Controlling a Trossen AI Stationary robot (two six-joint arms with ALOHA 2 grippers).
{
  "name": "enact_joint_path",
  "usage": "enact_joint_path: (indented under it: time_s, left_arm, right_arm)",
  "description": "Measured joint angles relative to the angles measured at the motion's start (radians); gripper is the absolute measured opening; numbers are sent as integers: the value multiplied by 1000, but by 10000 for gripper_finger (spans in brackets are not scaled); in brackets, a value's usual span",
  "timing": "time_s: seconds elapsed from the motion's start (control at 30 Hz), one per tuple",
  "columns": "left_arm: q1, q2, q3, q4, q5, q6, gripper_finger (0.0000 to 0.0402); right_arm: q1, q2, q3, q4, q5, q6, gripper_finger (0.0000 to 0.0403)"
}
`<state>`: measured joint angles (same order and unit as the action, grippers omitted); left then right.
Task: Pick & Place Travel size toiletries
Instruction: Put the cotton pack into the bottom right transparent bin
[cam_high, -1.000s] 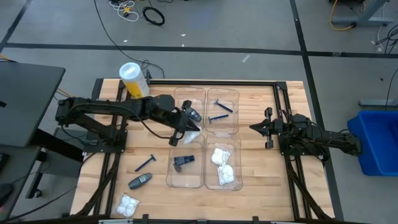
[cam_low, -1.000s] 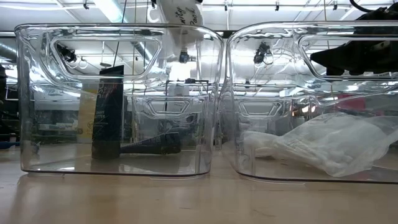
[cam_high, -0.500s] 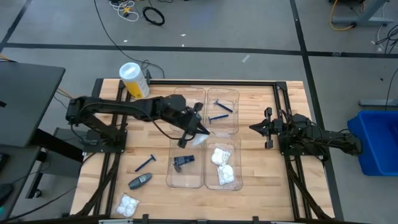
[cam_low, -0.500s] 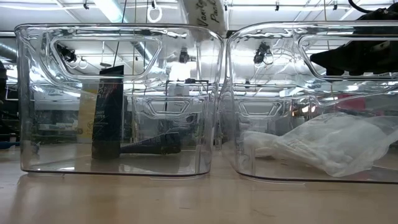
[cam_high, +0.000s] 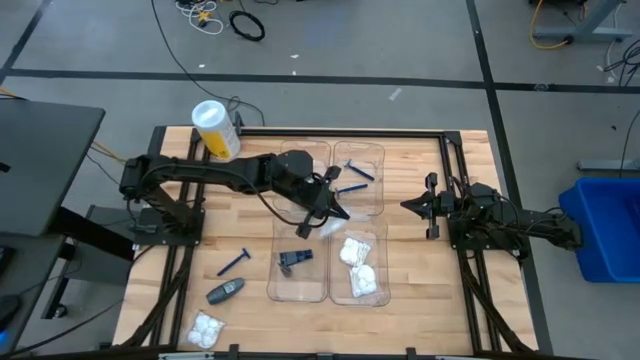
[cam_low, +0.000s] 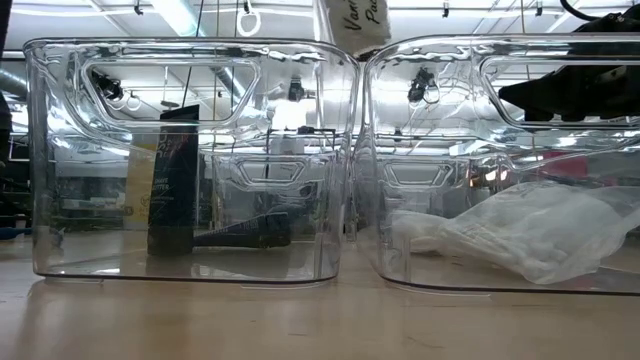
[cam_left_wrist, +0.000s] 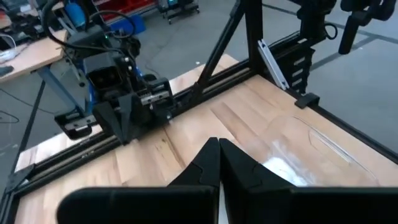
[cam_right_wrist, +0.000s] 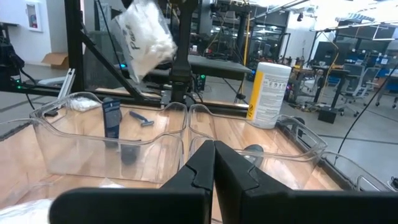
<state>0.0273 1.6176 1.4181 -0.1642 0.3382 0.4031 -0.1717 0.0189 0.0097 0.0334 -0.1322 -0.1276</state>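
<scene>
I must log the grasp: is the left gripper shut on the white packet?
Yes. The left gripper is shut on the white packet, which hangs above the clear trays.

Packets in tray; razor on table

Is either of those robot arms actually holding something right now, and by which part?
Yes. The left gripper is shut on a white crinkly packet, pinching its top edge so it hangs above the clear trays. The right gripper is shut and holds nothing.

White packet held aloft over trays; two packets in tray; razor, grey tube, packet on tabletop.
</scene>
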Motion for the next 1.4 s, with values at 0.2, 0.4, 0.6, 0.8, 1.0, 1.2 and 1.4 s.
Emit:
enact_joint_path:
  time_s: [0.2, 0.4, 0.6, 0.8, 1.0, 1.2, 1.4]
  left_arm:
    - [0, 5, -1, 2, 6, 1, 2]
    - [0, 61, -3, 31, 21, -6, 2]
    - [0, 110, -4, 92, 77, -28, 2]
    - [0, 147, -2, 143, 103, -53, 2]
    - [0, 171, 0, 177, 122, -69, 2]
    - [-3, 175, -2, 167, 124, -72, 2]
    - [-10, 184, -2, 179, 121, -65, 2]
  right_arm:
    - [0, 0, 0, 0, 0, 0, 13]
    - [0, 0, 0, 0, 0, 0, 13]
    - [0, 2, 0, 0, -1, 0, 14]
    - [0, 8, 0, 1, 1, 0, 14]
    - [0, 11, 0, 1, 1, 0, 14]
    - [0, 11, 0, 1, 0, 0, 14]
    - [0, 11, 0, 1, 0, 0, 14]
